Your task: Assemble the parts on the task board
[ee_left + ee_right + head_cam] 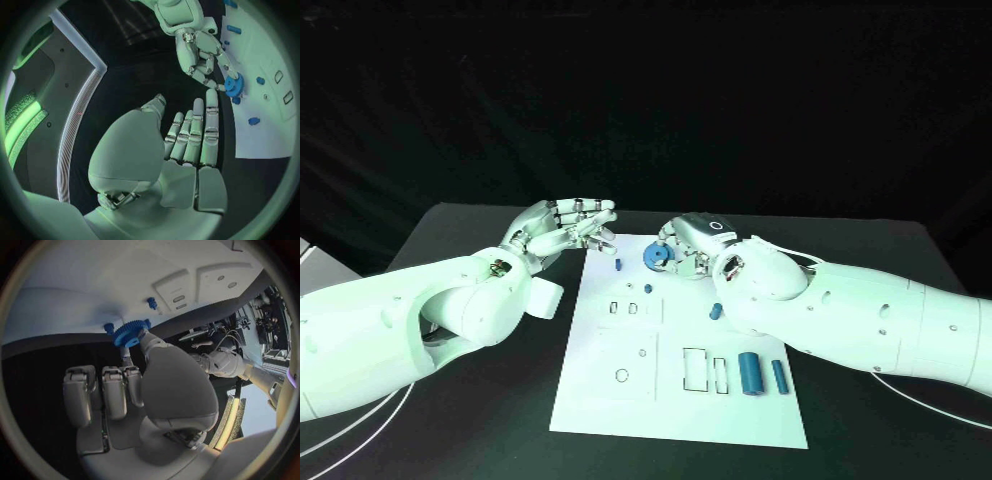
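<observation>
The right hand (692,243) pinches the blue gear (655,256) over the far end of the board (678,410) — it should lower it straight onto its peg without tilt — while the left hand (570,226), half curled and holding nothing, waits beside.

You have a black desk (473,400) in front of you, with the white task board (661,400) lying flat on its middle, running from the near edge toward the far side. A thin white cable (935,405) trails over the desk's near right part, beside the board.
</observation>
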Robot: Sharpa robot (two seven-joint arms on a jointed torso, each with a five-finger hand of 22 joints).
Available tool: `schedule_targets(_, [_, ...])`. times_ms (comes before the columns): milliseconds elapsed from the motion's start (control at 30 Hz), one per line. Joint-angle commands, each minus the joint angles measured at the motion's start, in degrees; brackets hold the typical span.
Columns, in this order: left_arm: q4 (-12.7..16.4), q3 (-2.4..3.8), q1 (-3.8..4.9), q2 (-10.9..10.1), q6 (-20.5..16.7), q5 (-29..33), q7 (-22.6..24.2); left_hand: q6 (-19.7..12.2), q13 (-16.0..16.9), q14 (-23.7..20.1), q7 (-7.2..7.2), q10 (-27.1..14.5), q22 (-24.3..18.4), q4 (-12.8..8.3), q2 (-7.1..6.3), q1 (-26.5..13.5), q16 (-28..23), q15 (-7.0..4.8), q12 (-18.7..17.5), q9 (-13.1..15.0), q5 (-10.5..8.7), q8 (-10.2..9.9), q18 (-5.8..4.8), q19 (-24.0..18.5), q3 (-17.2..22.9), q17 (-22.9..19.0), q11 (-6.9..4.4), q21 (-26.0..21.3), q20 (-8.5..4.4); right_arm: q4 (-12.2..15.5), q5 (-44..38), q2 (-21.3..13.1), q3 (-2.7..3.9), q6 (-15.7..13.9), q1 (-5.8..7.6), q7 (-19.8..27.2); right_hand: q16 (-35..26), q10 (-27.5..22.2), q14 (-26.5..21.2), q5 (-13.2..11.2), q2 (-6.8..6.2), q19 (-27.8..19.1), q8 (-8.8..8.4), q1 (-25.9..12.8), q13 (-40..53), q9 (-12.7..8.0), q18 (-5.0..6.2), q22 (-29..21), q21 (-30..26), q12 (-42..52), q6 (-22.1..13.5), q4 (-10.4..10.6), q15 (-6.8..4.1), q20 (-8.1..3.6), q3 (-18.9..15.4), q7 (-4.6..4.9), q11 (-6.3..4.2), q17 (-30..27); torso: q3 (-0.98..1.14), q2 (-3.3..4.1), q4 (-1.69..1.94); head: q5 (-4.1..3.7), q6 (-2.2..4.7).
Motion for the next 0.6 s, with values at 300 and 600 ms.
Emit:
schedule_targets(300, [-0.05, 0.03, 0.04, 0.56, 1.25, 0.04, 0.48, -0.32, -0.02, -0.40, 2.60, -0.19, 0.05, -0.07, -0.11, -0.03, 0.31, 0.00, 0.05, -0.09, -0.02, -0.07, 0.59, -0.29, 0.31, 0.08, -0.02, 0.18, -0.08, -4.90, -0.78, 3.68, -0.17, 0.54, -0.43, 0.52, 0.33, 2.96, 5.17, 0.12, -0.49, 5.19, 0.13, -0.12, 11.61, 0.02, -1.20, 13.34, 0.24, 0.23, 0.52, -0.06, -0.42, -0.57, 0.48, -0.02, -0.43, 11.33, 0.05, 0.16, 0.15, -0.14, -0.13])
schedule_targets(600, [-0.16, 0.03, 0.04, 0.73, 1.31, 0.06, 0.45, -0.32, -0.02, -0.40, 2.60, -0.19, 0.05, -0.07, -0.11, -0.03, 0.31, 0.00, 0.05, -0.09, -0.02, -0.07, 0.59, -0.29, 0.31, 0.08, -0.02, 0.18, -0.08, -7.94, -0.79, 5.60, -0.21, 1.10, -0.69, 0.63, 0.35, 2.91, 5.18, 0.12, -0.63, 5.18, 0.07, -0.18, 11.55, -0.02, -1.20, 13.33, 0.23, 0.17, 0.44, -0.11, -0.44, -0.60, 0.52, -0.02, -0.44, 11.38, 0.00, 0.04, -0.02, -0.21, -0.25])
